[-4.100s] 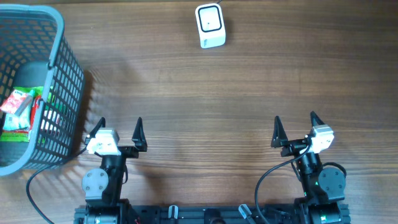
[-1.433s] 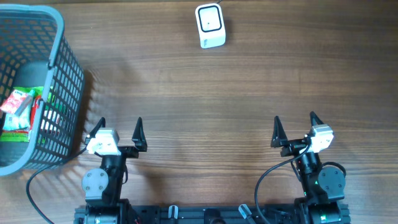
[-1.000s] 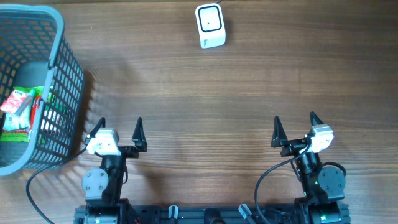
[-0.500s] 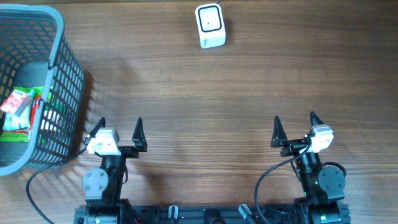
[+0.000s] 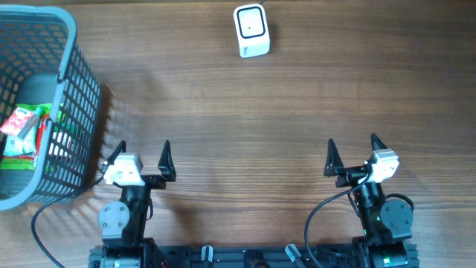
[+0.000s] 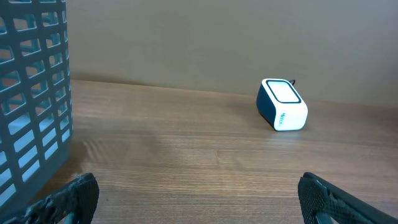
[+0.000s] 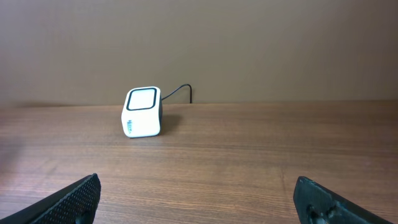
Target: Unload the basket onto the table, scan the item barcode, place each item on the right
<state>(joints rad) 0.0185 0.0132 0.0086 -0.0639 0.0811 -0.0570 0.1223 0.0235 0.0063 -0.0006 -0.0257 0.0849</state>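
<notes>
Left gripper (image 5: 143,149) and right gripper (image 5: 352,145) both sat wide open, empty. Item packet (image 5: 18,128) lay in basket (image 5: 78,97), well apart from scanner (image 5: 251,30). I judged it light, crinkly, slippery; I'd pinch an edge.

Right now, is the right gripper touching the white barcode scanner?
Apart. The overhead view shows much bare tabletop between the right gripper and the barcode scanner.

Grey plastic basket (image 5: 80,104) on wooden table (image 5: 260,126), far left
</notes>
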